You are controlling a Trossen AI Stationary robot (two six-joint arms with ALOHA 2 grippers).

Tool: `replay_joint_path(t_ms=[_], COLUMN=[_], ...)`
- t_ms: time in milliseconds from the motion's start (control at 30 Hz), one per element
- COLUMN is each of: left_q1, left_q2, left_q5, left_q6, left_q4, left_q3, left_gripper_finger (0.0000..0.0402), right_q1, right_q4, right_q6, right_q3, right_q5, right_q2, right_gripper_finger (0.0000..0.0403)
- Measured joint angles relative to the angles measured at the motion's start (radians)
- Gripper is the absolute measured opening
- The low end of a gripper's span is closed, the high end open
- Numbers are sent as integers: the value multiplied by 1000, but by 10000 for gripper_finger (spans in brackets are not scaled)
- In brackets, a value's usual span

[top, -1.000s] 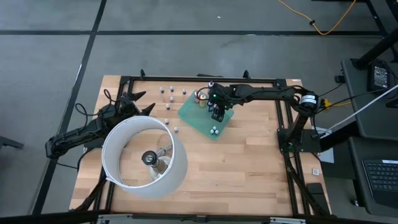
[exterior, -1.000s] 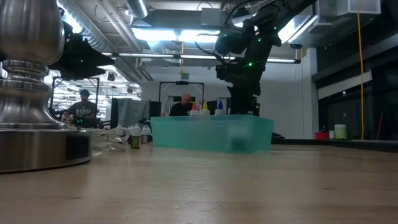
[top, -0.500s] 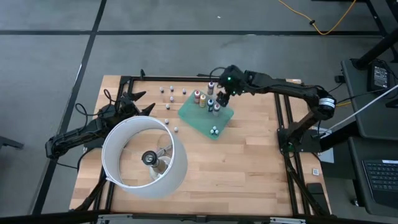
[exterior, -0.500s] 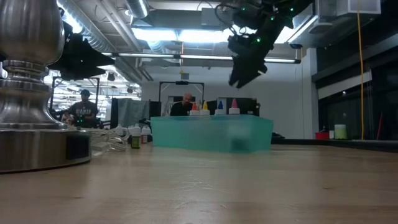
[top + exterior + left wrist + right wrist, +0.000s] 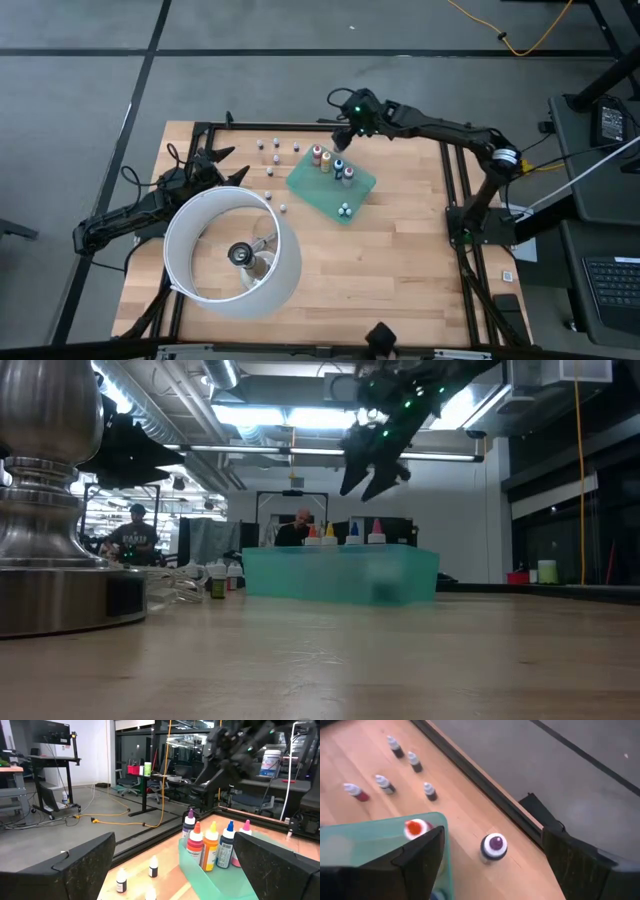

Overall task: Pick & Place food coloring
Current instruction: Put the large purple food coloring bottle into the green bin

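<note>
While the left arm waits at the table's left edge beside the big white ring lamp [image 5: 232, 252], its left gripper [image 5: 222, 165] spread wide with nothing between the fingers, the right arm reaches across the far side of the wooden table [image 5: 400, 260]. The right gripper [image 5: 343, 130] hangs in the air above the far edge, over a purple-capped bottle [image 5: 493, 846] standing on bare wood just beside the green tray [image 5: 332, 183]; its fingers are spread apart and hold nothing.

The food coloring bottles [image 5: 212, 847] are tiny, with pointed coloured caps and printed labels. In the left wrist view, five stand upright and close together at the tray's far end: purple, orange, yellow, blue and pink caps. The high view shows a few more small bottles together at the tray's near corner, which the wrist views do not show. Loose bottles [image 5: 268, 148] stand scattered on the wood to the left of the tray; seven or so can be counted from above. The right wrist view shows four of them [image 5: 402, 769] with pale caps and dark bodies, and a red-capped one [image 5: 415, 828] through the tray's wall.
</note>
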Motion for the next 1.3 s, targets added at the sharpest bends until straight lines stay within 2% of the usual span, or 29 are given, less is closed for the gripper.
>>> replay_joint_path(t_ms=[533, 1300], left_q1=[0, 0], left_q2=[0, 0], left_q5=[0, 0], left_q6=[0, 0], left_q4=[0, 0], left_q3=[0, 0], left_gripper_finger=[400, 400], right_q1=[-14, -52], right_q4=[34, 58], right_q6=[49, 49], right_q3=[35, 33], right_q5=[0, -59], right_q2=[198, 263], right_gripper_finger=[332, 332])
